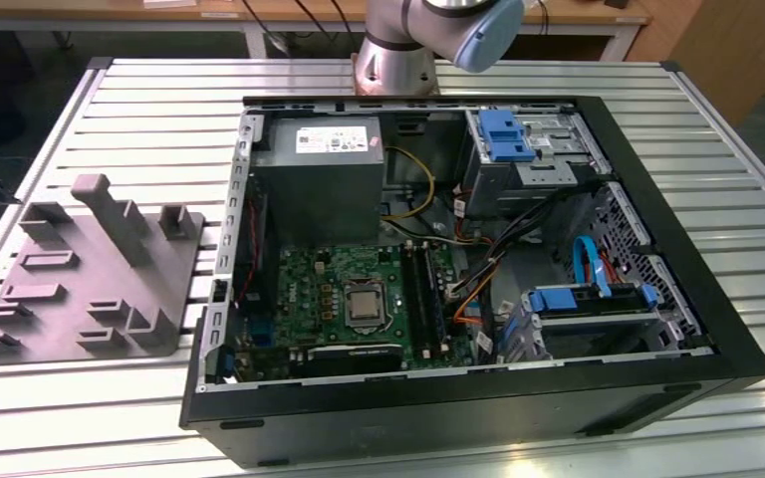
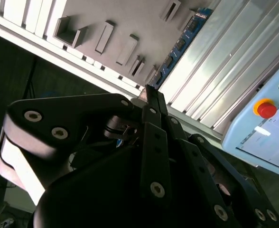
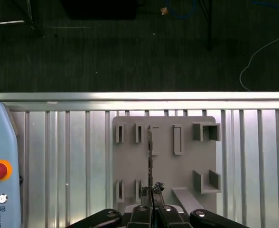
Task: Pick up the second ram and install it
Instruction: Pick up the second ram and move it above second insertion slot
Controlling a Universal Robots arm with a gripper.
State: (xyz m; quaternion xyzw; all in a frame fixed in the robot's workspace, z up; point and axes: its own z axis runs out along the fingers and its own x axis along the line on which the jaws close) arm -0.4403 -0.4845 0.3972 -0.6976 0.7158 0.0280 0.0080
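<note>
First wrist view: the hand (image 3: 152, 191) is pinching one end of the second ram (image 3: 150, 149), seen edge-on between closed fingers, over the grey slotted holder (image 3: 130, 166) that is lying on the slatted metal surface (image 3: 253, 156).

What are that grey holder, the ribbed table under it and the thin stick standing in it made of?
Holder: probably plastic, perhaps printed; matte, even grey, no glare.
Table: looks like bare aluminium; ribbed slats with a bright sheen.
Ram: circuit board, blue-green, with a row of black chips.
</note>
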